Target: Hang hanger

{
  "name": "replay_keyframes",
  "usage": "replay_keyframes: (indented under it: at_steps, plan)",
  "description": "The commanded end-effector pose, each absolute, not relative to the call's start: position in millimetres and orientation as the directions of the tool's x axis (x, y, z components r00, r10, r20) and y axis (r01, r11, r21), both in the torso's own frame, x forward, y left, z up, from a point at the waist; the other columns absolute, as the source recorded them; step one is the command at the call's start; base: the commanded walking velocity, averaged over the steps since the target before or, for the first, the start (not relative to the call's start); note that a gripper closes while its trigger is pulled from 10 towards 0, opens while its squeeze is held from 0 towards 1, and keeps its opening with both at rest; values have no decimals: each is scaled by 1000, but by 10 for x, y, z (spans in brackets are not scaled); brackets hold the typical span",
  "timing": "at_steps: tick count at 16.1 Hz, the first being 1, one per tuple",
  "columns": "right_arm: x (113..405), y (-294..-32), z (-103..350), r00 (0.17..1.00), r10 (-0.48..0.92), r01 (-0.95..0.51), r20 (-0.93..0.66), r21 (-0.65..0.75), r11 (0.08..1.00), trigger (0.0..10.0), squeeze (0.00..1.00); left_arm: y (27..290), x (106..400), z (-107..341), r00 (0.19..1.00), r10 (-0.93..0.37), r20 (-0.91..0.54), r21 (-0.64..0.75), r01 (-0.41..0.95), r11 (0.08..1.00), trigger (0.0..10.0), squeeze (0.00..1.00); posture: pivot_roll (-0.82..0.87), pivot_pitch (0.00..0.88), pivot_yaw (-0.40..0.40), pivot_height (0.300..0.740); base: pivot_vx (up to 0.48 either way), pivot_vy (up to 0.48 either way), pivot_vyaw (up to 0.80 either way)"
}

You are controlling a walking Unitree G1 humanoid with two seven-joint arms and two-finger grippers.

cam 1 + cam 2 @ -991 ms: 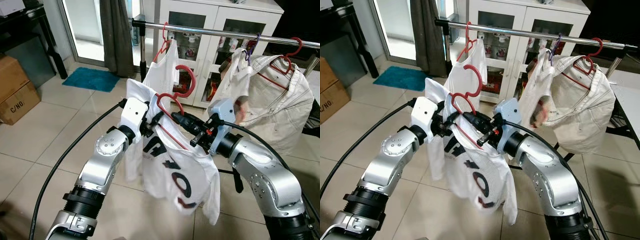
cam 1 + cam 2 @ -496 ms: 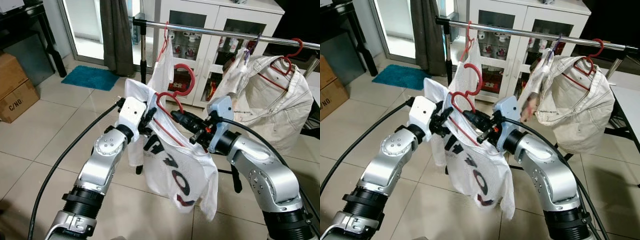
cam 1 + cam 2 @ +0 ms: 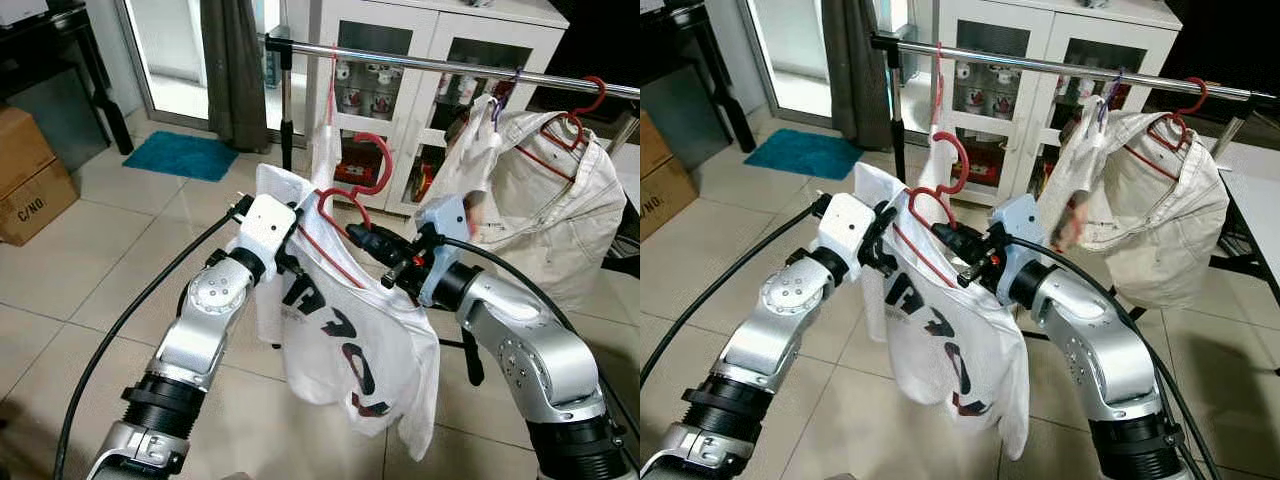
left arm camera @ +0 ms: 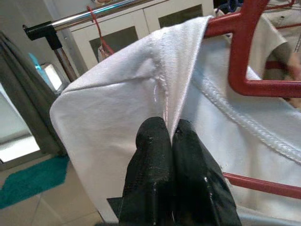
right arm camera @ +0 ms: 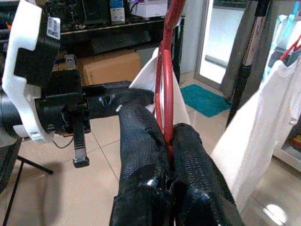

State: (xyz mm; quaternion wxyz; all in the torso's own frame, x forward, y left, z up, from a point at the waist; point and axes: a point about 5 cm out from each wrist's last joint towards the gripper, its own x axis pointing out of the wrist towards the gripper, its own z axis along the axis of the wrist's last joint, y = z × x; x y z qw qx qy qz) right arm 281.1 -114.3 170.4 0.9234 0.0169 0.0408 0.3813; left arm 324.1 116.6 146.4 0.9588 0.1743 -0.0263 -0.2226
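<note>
Two end effectors [image 3: 300, 243] [image 3: 362, 238] on one hanger [image 3: 352, 185]

Red hanger [image 3: 352, 195] carries a white T-shirt [image 3: 345, 340] with dark and red lettering. I read it as tilted: hook up toward 12 o'clock, shoulder bar sloping down toward 4 o'clock. The shirt hangs limp off the bar, hem down at about 6 o'clock. My left gripper [image 4: 171, 136] is pinched closed on the shirt's collar band at the hanger's 9 o'clock end. My right gripper [image 5: 164, 136] is clamped on the red wire below the hook. The hook sits below the silver rail [image 3: 440, 66], not on it.
</note>
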Motion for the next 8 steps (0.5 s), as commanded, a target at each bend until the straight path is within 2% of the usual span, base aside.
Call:
replay_keyframes:
  at_steps: [1,5,8]
  plan:
    - [2841,-1176,1782,718,695,-694,-34,32,719,0,0,1204,3261,1507,906,-423,-10,347,400,848,0,0,-118,0,-54,740,0,0,0]
    - [2854,-1189,1759,723,689,-689,-56,15,724,0,0,1349,3291,1566,917,-398,4,320,376,869,0,0,-117,0,-55,740,0,0,0]
    - [2805,-1225,1638,686,713,-726,-148,-75,683,0,0,1627,3342,1782,934,-356,40,423,307,852,0,0,-107,0,-62,740,0,0,0]
